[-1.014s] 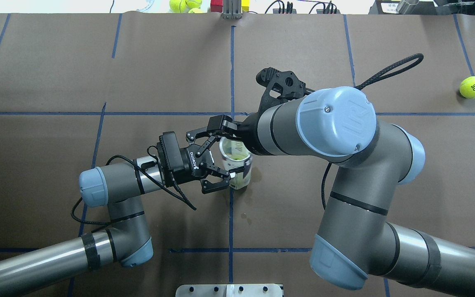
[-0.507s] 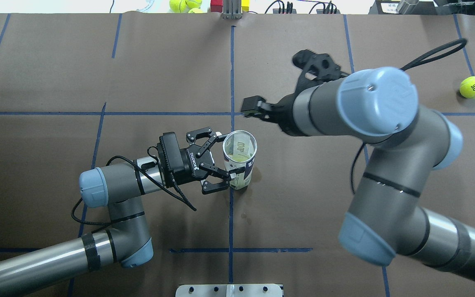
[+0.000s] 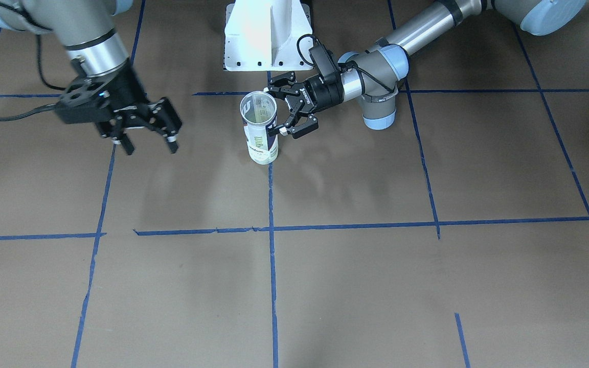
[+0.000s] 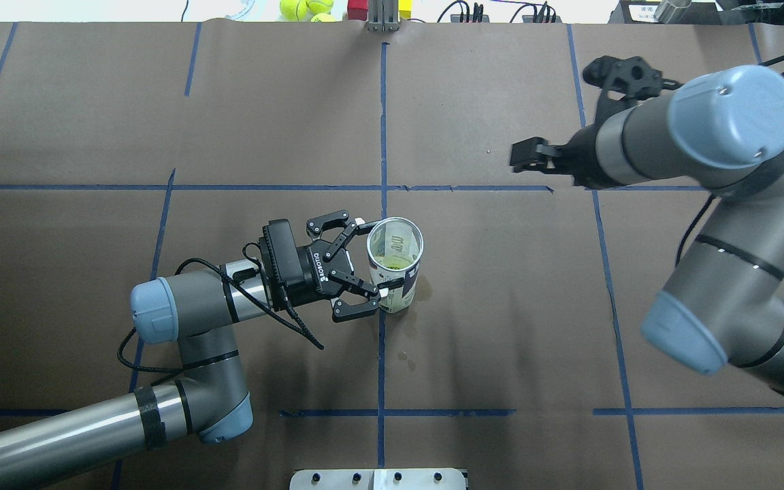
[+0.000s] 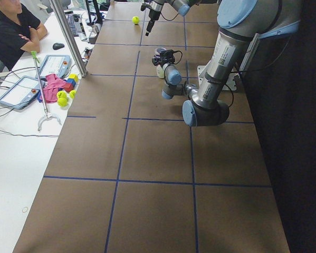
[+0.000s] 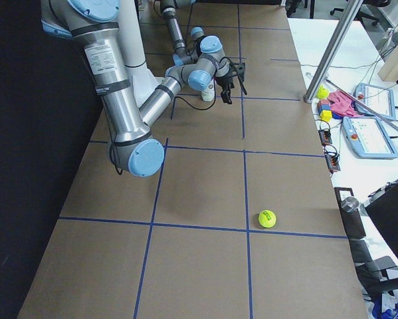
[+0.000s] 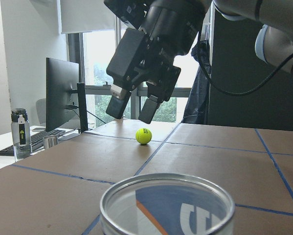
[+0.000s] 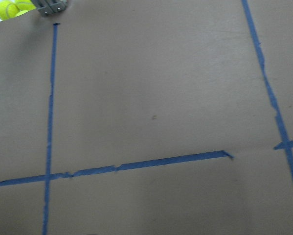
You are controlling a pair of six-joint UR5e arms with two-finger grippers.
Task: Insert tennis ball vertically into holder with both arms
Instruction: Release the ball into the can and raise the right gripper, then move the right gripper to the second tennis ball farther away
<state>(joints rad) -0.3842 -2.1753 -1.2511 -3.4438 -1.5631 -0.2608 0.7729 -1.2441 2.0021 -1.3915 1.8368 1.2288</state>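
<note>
Fingers of the left gripper [image 4: 370,257] stand wide apart beside the upright can [image 4: 402,289], the lower pad [image 4: 381,291] seemingly touching its wall. Right gripper [image 3: 150,149] hangs well apart from it, fingers spread, holding nothing. Yellow-green of a ball [image 4: 392,261] shows down inside the can; a second ball [image 6: 267,218] lies far off on the table [image 6: 199,266]. Likely risk: the unclamped can could tip if that pad drags it on withdrawal, spilling the ball.
</note>
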